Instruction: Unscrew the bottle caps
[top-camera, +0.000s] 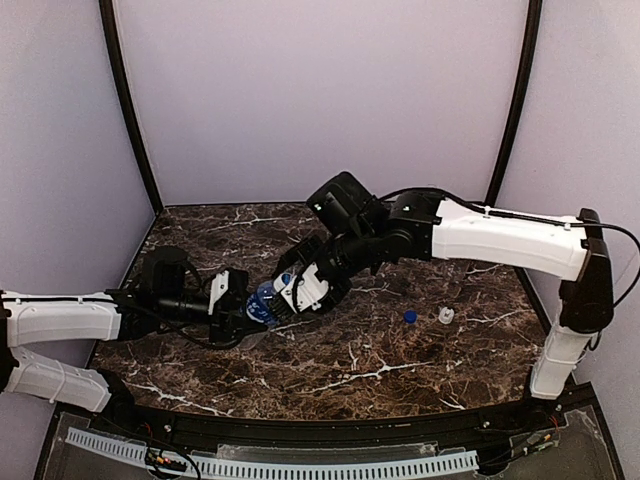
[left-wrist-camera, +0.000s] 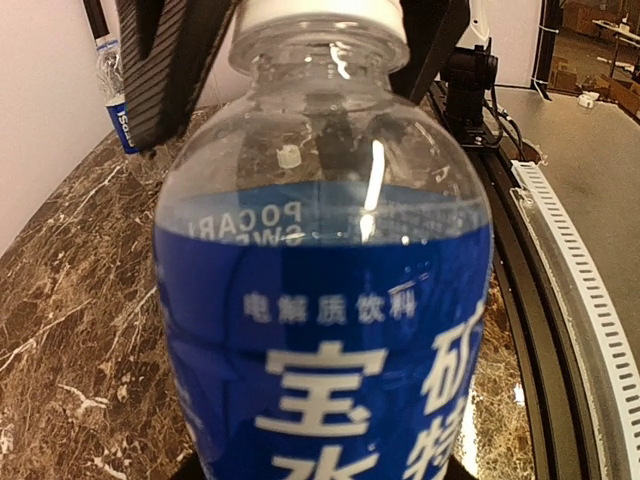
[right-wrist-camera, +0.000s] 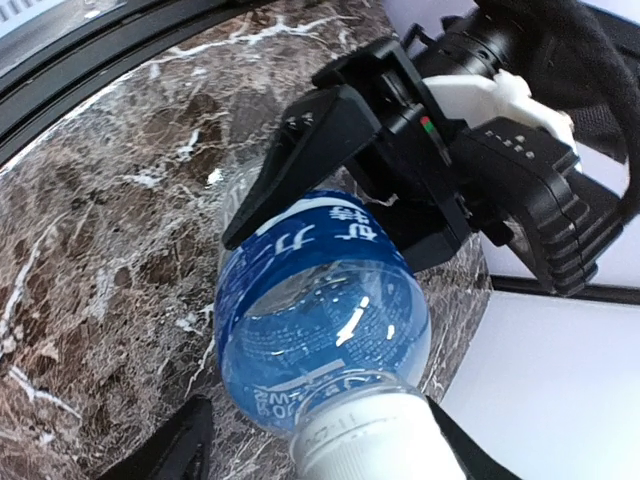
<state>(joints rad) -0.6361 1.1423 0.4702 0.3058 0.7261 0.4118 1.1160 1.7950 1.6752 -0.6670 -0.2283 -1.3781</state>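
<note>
Left pincer (top-camera: 238, 305) first: it is clamped across the blue-labelled bottle (left-wrist-camera: 320, 330), jaws closed partway onto the label. I hold it that way so the body cannot spin while my other arm works the top. My right pincer (right-wrist-camera: 320, 447) stands open, its two fingers (right-wrist-camera: 182, 455) straddling the white cap (right-wrist-camera: 370, 435) with a gap showing on at least one side, so it has hold of nothing at this instant. I judge that what it needs next is to close on the cap and turn. The bottle sits in the middle-left of the top view, between my two arms, and seems to be carried just off the surface (top-camera: 350, 370) rather than resting on it, though I cannot be sure. Its long axis is tilted but nearer upright, running from lower left to upper right in the top view. The base end points down toward the table and the cap end points at my right wrist, which is why the right wrist camera looks almost straight down the neck. Tilting it like this lets both arms meet along one line. To the right in the top view a blue cap (top-camera: 409, 316) lies loose on the surface and a second white cap (top-camera: 446, 315) sits on a clear bottle lying there, near each other and well apart from the bottle I hold, so I take one cap as already off. A Pepsi-labelled bottle (left-wrist-camera: 118, 110) stands upright by the wall in the upper left of the left wrist view.
</note>
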